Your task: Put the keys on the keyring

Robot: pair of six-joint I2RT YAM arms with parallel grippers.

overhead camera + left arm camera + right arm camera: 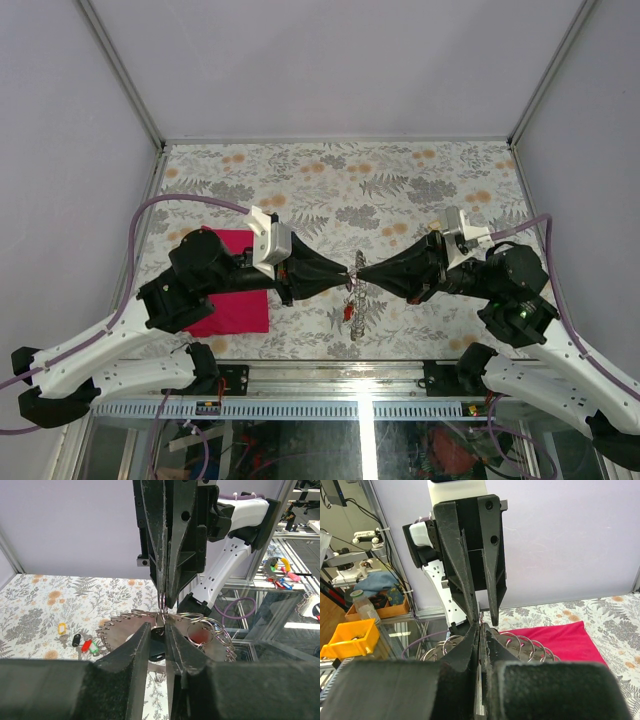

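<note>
The table [330, 180] has a floral top. Both arms reach in from its near edge and meet tip to tip above the middle of the near half. A magenta cloth [235, 300] lies flat toward the near-left corner, partly under the left arm.

Beyond the table, the right wrist view shows two containers. An orange tray [382, 611] holds blue cloth and dark things. A yellow bin [345, 639] holds something dark, too small to make out.

The right gripper [362, 274] has its fingers pressed together on a wire of the keyring [353, 296]. The fingers of the left gripper [342, 276] stand a narrow gap apart. Keyring wire and a black key head [157, 651] sit in that gap. Whether the pads press on them I cannot tell.

The keyring hangs in the air from where the two grippers meet, clear of the table, and droops toward the near edge. Up close it is a bunch of thin silvery loops [202, 619]. A red key [347, 312] dangles among them.

Four more keys lie loose on the table, on the far side of the grippers and close together in a row. Their heads are yellow [61, 628], black [76, 640], red [86, 645] and green [94, 648].
</note>
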